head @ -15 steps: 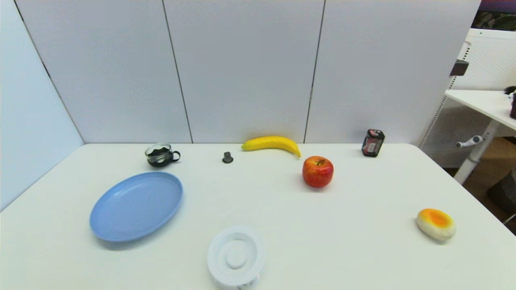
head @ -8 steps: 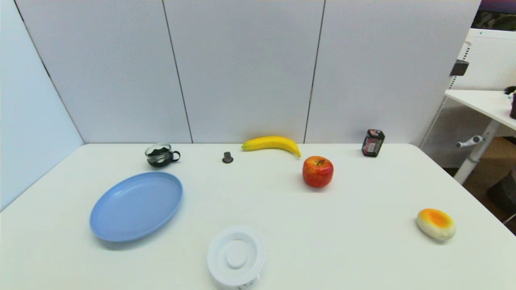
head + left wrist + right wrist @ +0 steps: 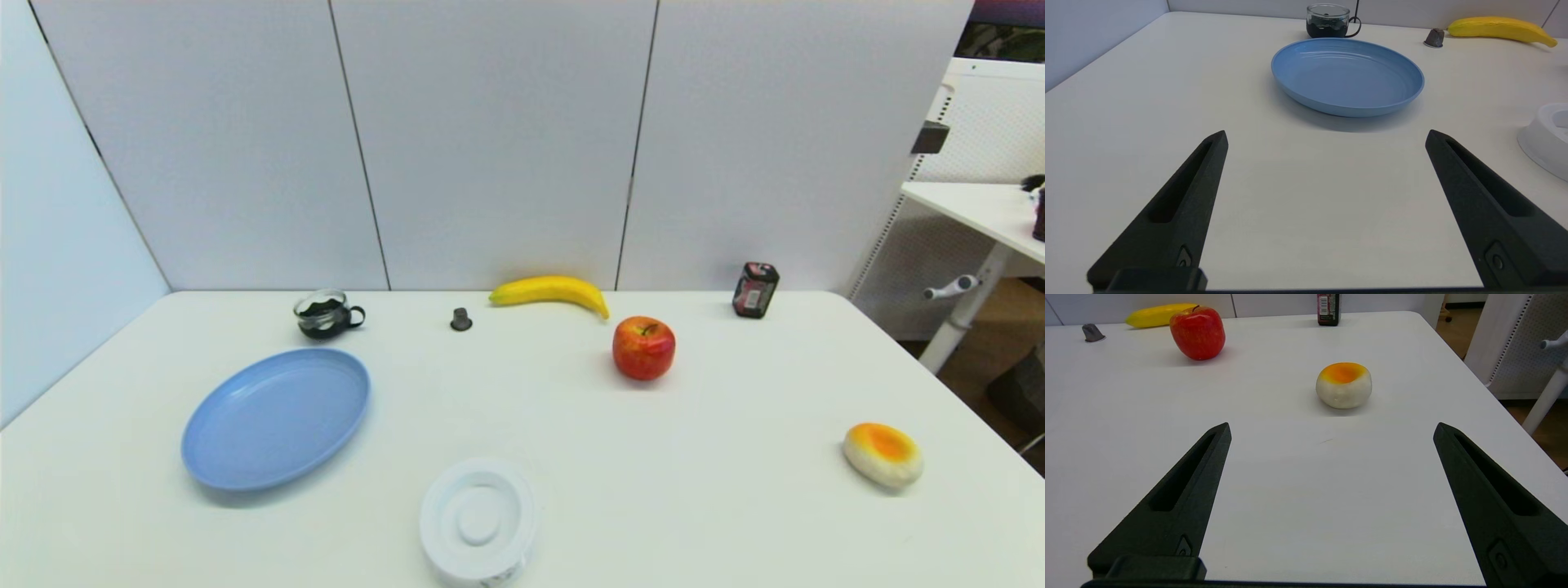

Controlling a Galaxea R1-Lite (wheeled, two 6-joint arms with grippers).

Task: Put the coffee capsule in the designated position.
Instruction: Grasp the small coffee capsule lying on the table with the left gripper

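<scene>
Your head view hides both arms, yet each wrist view shows the left pincer (image 3: 1327,139) and right pincer (image 3: 1331,430) spread wide, coffee capsule (image 3: 461,319) far off.

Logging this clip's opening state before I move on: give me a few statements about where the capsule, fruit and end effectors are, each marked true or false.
1. The coffee capsule stands on the table between the glass cup and the banana. True.
2. The capsule lies in the blue plate. False: the plate holds nothing.
3. The left end effector is open. True.
4. The right end effector grips the apple. False: it is open, apple untouched.
5. The apple touches the banana. False: a gap separates them.
</scene>
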